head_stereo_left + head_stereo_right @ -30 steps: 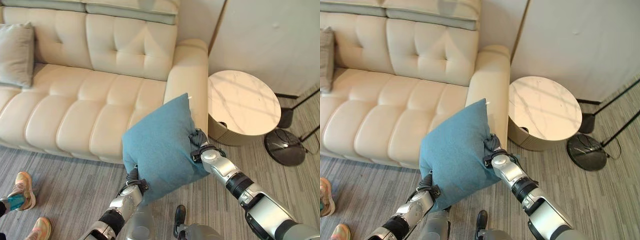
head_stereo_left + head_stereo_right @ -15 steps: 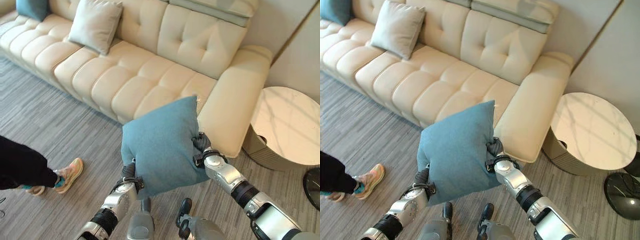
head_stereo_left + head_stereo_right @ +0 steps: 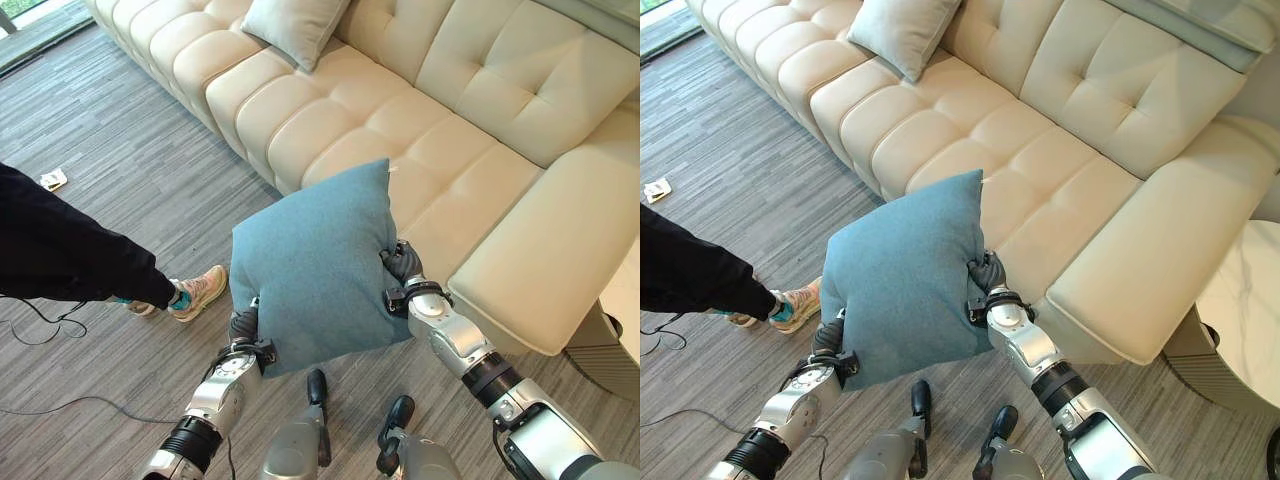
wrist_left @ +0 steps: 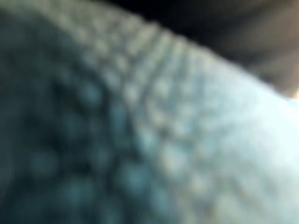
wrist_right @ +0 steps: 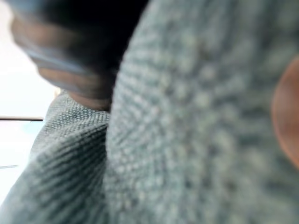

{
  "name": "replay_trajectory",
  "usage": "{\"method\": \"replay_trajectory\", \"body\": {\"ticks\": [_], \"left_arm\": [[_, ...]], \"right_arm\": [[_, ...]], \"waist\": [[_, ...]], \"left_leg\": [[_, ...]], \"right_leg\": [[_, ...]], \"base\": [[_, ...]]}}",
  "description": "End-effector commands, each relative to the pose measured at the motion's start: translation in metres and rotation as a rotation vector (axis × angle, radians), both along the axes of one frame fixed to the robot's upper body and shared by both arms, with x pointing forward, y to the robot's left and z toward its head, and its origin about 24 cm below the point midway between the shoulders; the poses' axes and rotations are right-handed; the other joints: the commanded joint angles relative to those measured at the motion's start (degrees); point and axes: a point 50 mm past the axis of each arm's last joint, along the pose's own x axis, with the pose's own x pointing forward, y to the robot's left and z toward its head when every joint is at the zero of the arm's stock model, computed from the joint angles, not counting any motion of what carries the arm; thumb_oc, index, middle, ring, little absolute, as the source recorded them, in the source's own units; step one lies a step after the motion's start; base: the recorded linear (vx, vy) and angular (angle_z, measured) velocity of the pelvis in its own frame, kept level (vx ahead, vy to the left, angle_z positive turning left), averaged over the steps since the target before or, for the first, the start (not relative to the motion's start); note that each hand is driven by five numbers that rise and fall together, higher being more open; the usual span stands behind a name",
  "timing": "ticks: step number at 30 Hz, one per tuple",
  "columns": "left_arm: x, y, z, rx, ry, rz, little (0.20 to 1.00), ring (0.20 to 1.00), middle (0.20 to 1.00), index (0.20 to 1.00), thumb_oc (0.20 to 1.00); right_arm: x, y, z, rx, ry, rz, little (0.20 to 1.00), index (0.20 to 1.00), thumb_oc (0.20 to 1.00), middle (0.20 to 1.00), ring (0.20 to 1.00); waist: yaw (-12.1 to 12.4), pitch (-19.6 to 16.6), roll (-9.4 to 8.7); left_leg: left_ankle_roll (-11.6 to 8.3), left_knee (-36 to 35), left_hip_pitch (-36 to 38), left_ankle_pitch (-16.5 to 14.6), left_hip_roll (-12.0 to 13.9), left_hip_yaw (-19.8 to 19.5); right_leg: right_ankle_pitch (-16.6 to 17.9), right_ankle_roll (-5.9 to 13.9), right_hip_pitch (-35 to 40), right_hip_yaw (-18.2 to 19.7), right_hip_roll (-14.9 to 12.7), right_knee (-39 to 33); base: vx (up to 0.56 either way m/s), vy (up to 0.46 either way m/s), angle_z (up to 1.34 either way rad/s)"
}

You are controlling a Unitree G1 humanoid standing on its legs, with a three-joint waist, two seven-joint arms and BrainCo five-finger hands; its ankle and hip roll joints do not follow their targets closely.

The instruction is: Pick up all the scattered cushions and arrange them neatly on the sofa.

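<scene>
Centre of frame: we hold the teal cushion (image 3: 313, 268) above the floor, in front of the sofa (image 3: 470, 150), betw. left hand (image 3: 243, 328) and right hand (image 3: 401, 268); fingers of both are closed on it. Grey cushion (image 3: 296, 24) on sofa, top.

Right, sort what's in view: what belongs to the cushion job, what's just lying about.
Job: teal cushion between left hand and right hand; pale cushion; sofa.
Lying about: person's shoe, paper scrap, side table.
</scene>
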Motion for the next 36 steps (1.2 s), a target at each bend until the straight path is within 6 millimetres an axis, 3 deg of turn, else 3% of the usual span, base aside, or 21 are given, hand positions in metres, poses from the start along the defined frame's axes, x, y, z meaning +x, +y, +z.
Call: {"method": "replay_trajectory", "body": {"ticks": [1,6,7,9,12,13,16,18,20,21,22,23,24,25,28,29,31,33,36], "left_arm": [[0.032,-0.052,0.059,-0.07,-0.319,-0.189,0.2,0.2,0.2,0.2,0.2],[0.036,-0.053,0.061,-0.051,-0.316,-0.181,0.2,0.2,0.2,0.2,0.2],[0.039,-0.055,0.061,-0.042,-0.316,-0.181,0.2,0.2,0.2,0.2,0.2],[0.042,-0.058,0.062,-0.044,-0.314,-0.185,0.2,0.2,0.2,0.2,0.2],[0.047,-0.056,0.065,-0.045,-0.319,-0.177,0.2,0.2,0.2,0.2,0.2],[0.047,-0.058,0.065,-0.056,-0.318,-0.177,0.2,0.2,0.2,0.2,0.2],[0.046,-0.061,0.061,-0.071,-0.299,-0.179,0.2,0.2,0.2,0.2,0.2],[0.045,-0.062,0.059,-0.073,-0.295,-0.179,0.2,0.2,0.2,0.2,0.2],[0.044,-0.067,0.056,-0.086,-0.285,-0.183,0.2,0.2,0.2,0.2,0.2],[0.042,-0.069,0.053,-0.087,-0.27,-0.192,0.2,0.2,0.2,0.2,0.2],[0.042,-0.07,0.052,-0.087,-0.27,-0.192,0.2,0.2,0.2,0.2,0.2],[0.039,-0.074,0.048,-0.096,-0.255,-0.212,0.2,0.2,0.2,0.2,0.2],[0.039,-0.074,0.048,-0.096,-0.255,-0.212,0.2,0.2,0.2,0.2,0.2],[0.036,-0.078,0.045,-0.108,-0.242,-0.234,0.2,0.2,0.2,0.2,0.2],[0.036,-0.079,0.046,-0.116,-0.248,-0.228,0.2,0.2,0.2,0.2,0.2],[0.037,-0.078,0.048,-0.134,-0.257,-0.205,0.2,0.2,0.2,0.2,0.2],[0.037,-0.079,0.049,-0.143,-0.256,-0.201,0.2,0.2,0.2,0.2,0.2],[0.037,-0.078,0.049,-0.156,-0.253,-0.185,0.2,0.2,0.2,0.2,0.2],[0.036,-0.077,0.048,-0.159,-0.247,-0.174,0.2,0.2,0.2,0.2,0.2]], "right_arm": [[-0.011,0.075,0.041,0.146,-0.142,0.267,0.2,0.2,0.2,0.2,0.2],[-0.011,0.08,0.041,0.134,-0.141,0.272,0.2,0.2,0.2,0.2,0.2],[-0.009,0.078,0.042,0.116,-0.149,0.267,0.2,0.2,0.2,0.2,0.2],[-0.008,0.077,0.043,0.117,-0.151,0.266,0.2,0.2,0.2,0.2,0.2],[-0.001,0.073,0.048,0.107,-0.16,0.244,0.2,0.2,0.2,0.2,0.2],[0.003,0.072,0.048,0.105,-0.158,0.232,0.2,0.2,0.2,0.2,0.2],[0.005,0.068,0.049,0.087,-0.163,0.217,0.2,0.2,0.2,0.2,0.2],[0.004,0.068,0.049,0.081,-0.167,0.218,0.2,0.2,0.2,0.2,0.2],[0.0,0.063,0.042,0.07,-0.158,0.219,0.2,0.2,0.2,0.2,0.2],[-0.003,0.057,0.034,0.07,-0.135,0.216,0.2,0.2,0.2,0.2,0.2],[-0.003,0.057,0.034,0.07,-0.134,0.216,0.2,0.2,0.2,0.2,0.2],[-0.007,0.047,0.025,0.071,-0.11,0.199,0.2,0.2,0.2,0.2,0.2],[-0.007,0.047,0.024,0.071,-0.11,0.199,0.2,0.2,0.2,0.2,0.2],[-0.009,0.041,0.019,0.058,-0.097,0.2,0.2,0.2,0.2,0.2,0.2],[-0.008,0.038,0.019,0.048,-0.099,0.198,0.2,0.2,0.2,0.2,0.2],[-0.005,0.037,0.024,0.044,-0.114,0.193,0.2,0.2,0.2,0.2,0.2],[-0.005,0.036,0.023,0.04,-0.111,0.191,0.2,0.2,0.2,0.2,0.2],[-0.005,0.037,0.023,0.033,-0.112,0.19,0.2,0.2,0.2,0.2,0.2],[-0.005,0.038,0.021,0.025,-0.105,0.193,0.2,0.2,0.2,0.2,0.2]], "waist": [[0.6,-3.0,-3.02],[0.8,-2.6,-2.72],[-0.2,-2.2,-2.54],[-1.3,-1.9,-2.67],[-1.0,-1.1,-3.24],[-1.0,-0.8,-4.08],[-1.5,-1.1,-5.2],[-1.8,-1.1,-5.11],[-2.2,-2.2,-4.96],[-3.6,-3.4,-4.12],[-3.7,-3.4,-4.1],[-5.3,-4.7,-2.93],[-5.3,-4.7,-2.9],[-6.4,-5.4,-1.14],[-6.0,-4.9,-1.09],[-5.5,-4.8,-1.28],[-5.6,-4.5,-1.37],[-5.1,-3.7,-2.69],[-4.8,-3.5,-2.88]], "left_leg": [[-2.05,-0.5,2.5,-8.2,-0.2,0.9],[0.1,-0.5,4.1,-9.5,-2.0,-0.7],[0.95,-0.5,3.9,-9.2,-2.5,-1.8],[0.78,-0.5,3.4,-9.2,-2.6,-2.4],[0.58,-0.5,3.1,-9.2,-3.1,-1.9],[0.37,-0.5,3.6,-9.6,-4.0,-1.9],[0.02,-0.5,5.9,-11.5,-5.5,-2.0],[-0.07,-0.5,7.2,-12.3,-5.6,-2.3],[-0.42,-0.5,9.7,-13.7,-5.8,-3.0],[-0.99,0.8,11.0,-15.1,-5.5,-3.0],[-0.99,0.8,11.0,-15.1,-5.5,-3.0],[-2.16,5.3,11.7,-17.3,-4.6,-3.9],[-2.16,5.5,11.6,-17.3,-4.5,-4.0],[-4.43,12.4,11.8,-16.4,-2.8,-4.0],[-5.67,20.7,9.0,-13.8,-3.3,-4.0],[-6.38,25.9,5.5,-11.3,-3.1,-5.4],[-5.76,26.5,3.8,-12.0,-2.6,-5.0],[-3.15,24.2,-2.5,-16.4,-2.8,-5.9],[-2.95,19.7,-3.5,-14.9,-3.1,-8.0]], "right_leg": [[-5.3,4.94,-1.8,4.2,-0.9,1.0],[-6.3,5.45,-4.1,7.4,-3.2,10.5],[-6.5,4.57,-7.5,12.2,-1.6,16.5],[-8.0,3.58,-12.3,19.4,3.5,17.2],[-5.8,2.93,-15.2,18.3,5.5,11.0],[-3.2,3.92,-16.9,17.3,7.5,5.8],[-0.3,5.5,-16.6,13.6,8.3,-2.3],[-0.1,5.64,-16.0,12.5,8.4,-3.3],[-0.9,4.63,-13.7,11.3,8.4,-4.4],[-1.4,3.22,-12.9,12.3,9.0,-2.6],[-1.4,3.22,-12.9,12.3,9.0,-2.6],[-3.6,1.88,-10.7,11.1,8.7,-1.3],[-3.6,1.88,-10.7,11.1,8.7,-1.3],[-6.1,1.01,-7.6,10.5,10.0,-1.2],[-6.3,-0.16,-5.2,11.3,10.5,-2.9],[-7.6,-1.1,-3.6,12.8,11.2,-3.6],[-8.1,-1.24,-3.1,13.4,11.0,-3.8],[-8.9,-0.78,-2.0,17.0,9.7,-2.6],[-9.2,-1.33,-1.5,19.8,9.5,-1.7]], "base": [[0.08,0.271,0.07],[0.09,0.249,0.1],[0.06,0.183,0.12],[0.02,0.084,0.38],[0.11,0.002,0.3],[0.26,-0.068,-0.12],[0.27,-0.06,0.02],[0.39,-0.083,0.14],[0.5,-0.119,0.28],[0.3,-0.076,0.28],[0.64,-0.21,0.32],[0.35,-0.134,0.28],[0.73,-0.28,0.55],[0.44,-0.188,0.5],[0.28,-0.141,0.08],[0.25,-0.148,-0.23],[0.19,-0.086,-0.59],[0.21,-0.055,-1.09],[0.17,0.03,-1.04]]}}
